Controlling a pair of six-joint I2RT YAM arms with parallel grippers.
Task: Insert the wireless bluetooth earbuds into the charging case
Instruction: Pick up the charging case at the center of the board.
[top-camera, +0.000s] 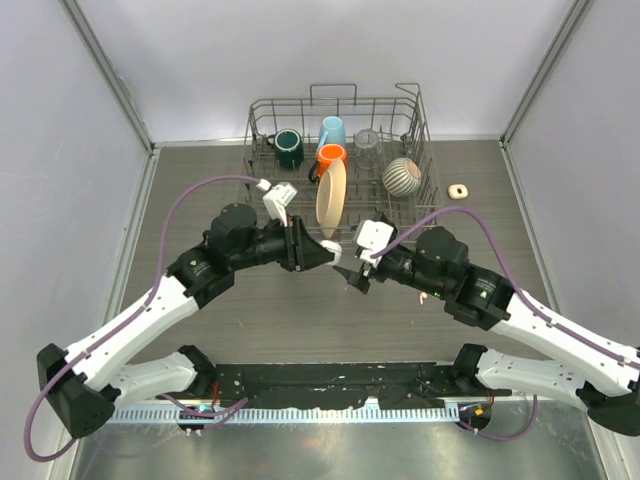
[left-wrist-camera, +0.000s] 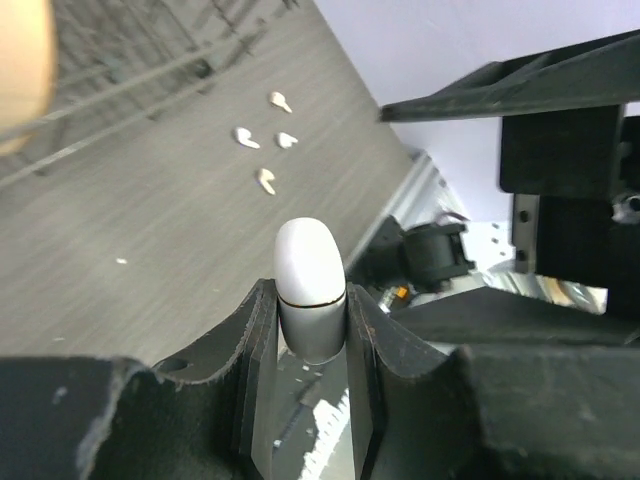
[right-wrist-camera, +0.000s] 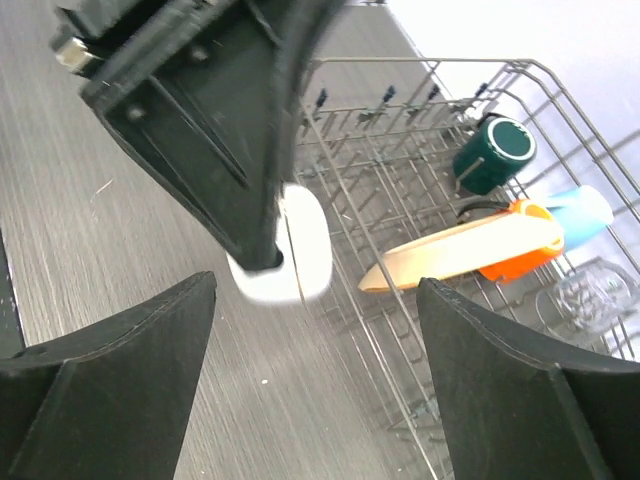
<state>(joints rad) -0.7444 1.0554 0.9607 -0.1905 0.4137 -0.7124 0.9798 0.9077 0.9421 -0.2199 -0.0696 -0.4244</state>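
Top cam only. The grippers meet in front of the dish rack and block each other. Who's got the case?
Observer: The left gripper is shut on the white charging case, as the left wrist view shows.
Operator: And the right one?
Observer: The right gripper is open, its jaws either side of the case and clear of it.
Operator: I can't find the earbuds.
Observer: Four earbuds lie loose in a cluster on the table, seen past the case in the left wrist view.
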